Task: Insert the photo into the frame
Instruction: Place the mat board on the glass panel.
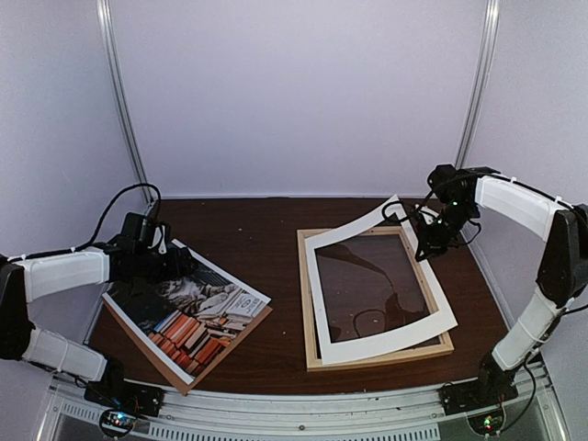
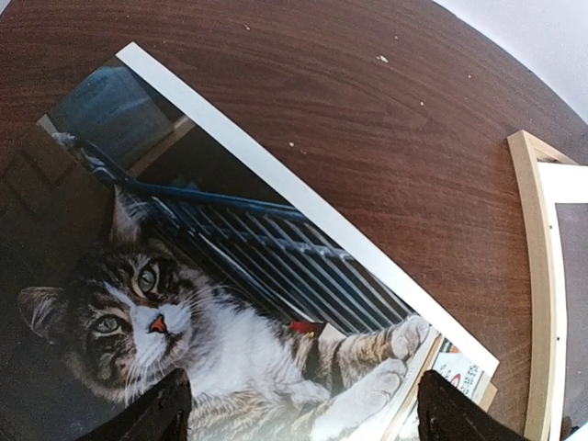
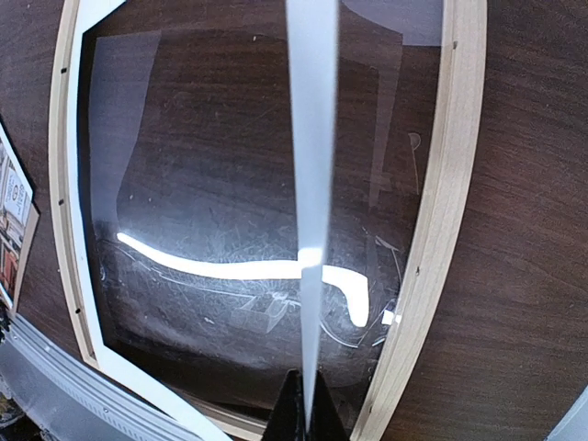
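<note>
Pale walls close in a dark wood table [image 1: 266, 239], and from its middle in the overhead view the photo [image 1: 188, 312] lies out toward 8 o'clock, face up on a brown board [image 1: 175, 372], well apart from the frame [image 1: 377, 360], which lies flat toward 3 o'clock with its glass [image 1: 367, 285] showing. My left gripper [image 1: 170, 262] hovers over the far part of the photo with its jaws spread wide and nothing between them; in my left wrist view the cat [image 2: 138, 322] looks up from between my fingertips [image 2: 175, 409]. My right gripper [image 1: 430, 241] is clamped tight on the white mat [image 1: 386, 344], pinching its right edge at about 2 o'clock, so that side is raised and curling while the near edge rests on the frame's near rail. I judge the step in hand to be laying the mat into the frame so the photo can go in. To do it well I should lower the mat flat onto the glass without creasing it, square inside the rails. Then my left jaws should take the photo by a border edge, catching paper only and not the board. I would carry it flat toward 3 o'clock and square its corners to the rails before letting go.
</note>
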You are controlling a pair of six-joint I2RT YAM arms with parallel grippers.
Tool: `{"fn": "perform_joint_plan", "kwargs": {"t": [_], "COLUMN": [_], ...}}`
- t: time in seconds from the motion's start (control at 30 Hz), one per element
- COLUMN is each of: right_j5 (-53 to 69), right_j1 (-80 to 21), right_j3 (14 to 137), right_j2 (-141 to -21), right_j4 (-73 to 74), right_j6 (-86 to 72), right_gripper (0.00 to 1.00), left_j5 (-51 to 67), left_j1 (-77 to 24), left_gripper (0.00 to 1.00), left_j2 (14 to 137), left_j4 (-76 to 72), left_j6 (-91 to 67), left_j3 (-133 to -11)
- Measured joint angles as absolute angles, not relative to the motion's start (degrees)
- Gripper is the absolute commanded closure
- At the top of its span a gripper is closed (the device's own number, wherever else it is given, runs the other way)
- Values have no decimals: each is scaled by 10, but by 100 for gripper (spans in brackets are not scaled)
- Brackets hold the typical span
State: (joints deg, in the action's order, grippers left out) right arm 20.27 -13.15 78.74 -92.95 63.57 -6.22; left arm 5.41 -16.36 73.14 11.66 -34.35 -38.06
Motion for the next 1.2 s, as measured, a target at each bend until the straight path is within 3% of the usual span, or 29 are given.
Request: {"fn": "perform_joint_plan", "kwargs": {"t": [0.57,1.0,1.2], "right_j5": [224,227,222], "right_j1": [-117,-117,-117], "right_j3": [776,745,742], "right_j2": [-972,-987,-990], "right_j4": [586,571,568], "right_j6": [-77,-83,-85], "right_gripper": [100,92,82], "left_j5": [53,52,52], "left_j1": [-166,-166,-167], "left_gripper": [14,14,14], "left_j2": [740,744,747], "left_j4": [117,117,117], "left_j6": [-343,-343,-344], "left_j3": [-381,-382,-386]}}
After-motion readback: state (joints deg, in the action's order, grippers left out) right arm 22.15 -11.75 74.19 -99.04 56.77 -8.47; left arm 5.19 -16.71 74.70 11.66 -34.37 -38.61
